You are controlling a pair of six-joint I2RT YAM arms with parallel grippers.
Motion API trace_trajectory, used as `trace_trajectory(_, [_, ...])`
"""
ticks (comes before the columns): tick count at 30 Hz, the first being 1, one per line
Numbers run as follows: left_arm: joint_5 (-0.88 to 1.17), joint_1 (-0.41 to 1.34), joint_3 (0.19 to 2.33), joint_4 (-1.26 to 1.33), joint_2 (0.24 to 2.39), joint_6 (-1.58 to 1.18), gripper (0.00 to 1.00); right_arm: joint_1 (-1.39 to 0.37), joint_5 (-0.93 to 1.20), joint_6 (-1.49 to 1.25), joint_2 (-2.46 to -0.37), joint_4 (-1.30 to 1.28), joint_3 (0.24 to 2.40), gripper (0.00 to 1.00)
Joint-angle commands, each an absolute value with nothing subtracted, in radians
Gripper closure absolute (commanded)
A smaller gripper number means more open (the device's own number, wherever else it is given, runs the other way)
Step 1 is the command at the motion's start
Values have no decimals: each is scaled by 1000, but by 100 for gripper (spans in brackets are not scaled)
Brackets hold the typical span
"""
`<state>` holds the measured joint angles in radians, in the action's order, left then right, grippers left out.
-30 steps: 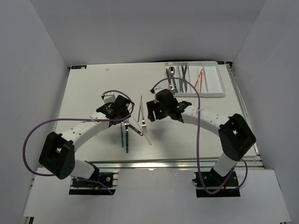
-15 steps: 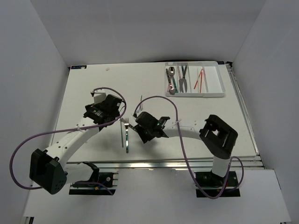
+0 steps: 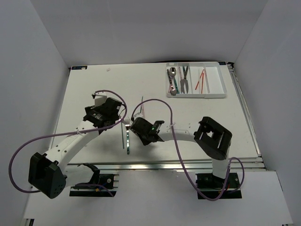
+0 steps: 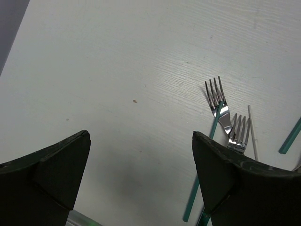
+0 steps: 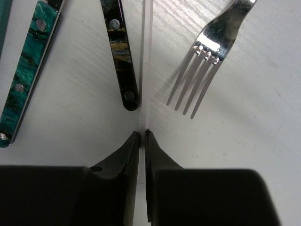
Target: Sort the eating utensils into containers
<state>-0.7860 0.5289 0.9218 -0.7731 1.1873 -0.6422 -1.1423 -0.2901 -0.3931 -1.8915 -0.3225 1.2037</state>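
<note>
In the right wrist view my right gripper [image 5: 142,134] is down at the table with its jaws pinched on a thin pale chopstick [image 5: 146,56] that runs straight away from the tips. A fork [image 5: 202,70] lies just right of it, and a dark handle [image 5: 120,52] and a teal handle [image 5: 26,75] lie to the left. From above, the right gripper [image 3: 141,128] sits among these loose utensils [image 3: 127,141]. My left gripper [image 3: 106,113] is open over bare table, with two forks [image 4: 215,94] to its right. The white tray [image 3: 221,80] at the back right holds several utensils.
A thin teal stick [image 4: 202,160] crosses over one of the forks by the left gripper's right finger. Purple cables loop over both arms. White walls close in the table on three sides.
The right arm swung left and down from the table's middle onto the loose utensils, and its jaws closed on the pale chopstick. The left arm drew back to the left, still open.
</note>
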Motion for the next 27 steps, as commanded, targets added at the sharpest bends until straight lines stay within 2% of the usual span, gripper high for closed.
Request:
trace_trajectory(1, [-770, 528, 905, -746, 1140, -624, 2, -1169, -314, -426, -1931, -410, 1230, 90])
trace_trajectory(3, [-761, 528, 902, -744, 1134, -621, 2, -1170, -318, -431, -1933, -417, 1241, 90])
trace_trajectory(5, [-755, 528, 899, -741, 1131, -621, 2, -1172, -325, -434, -1931, -422, 1258, 99])
trace_trajectory(6, [-755, 528, 897, -741, 1128, -620, 2, -1172, -334, -445, -1930, -426, 1265, 100])
trace_trajectory(18, [-747, 528, 891, -736, 1112, -617, 2, -1152, -422, -377, -1824, -476, 1451, 100])
trace_trajectory(21, [-747, 528, 893, -735, 1109, -615, 2, -1099, -423, -359, -1798, -480, 1448, 100])
trace_trajectory(27, [-744, 528, 888, -732, 1106, -614, 2, -776, -413, -243, -1714, -427, 1433, 100])
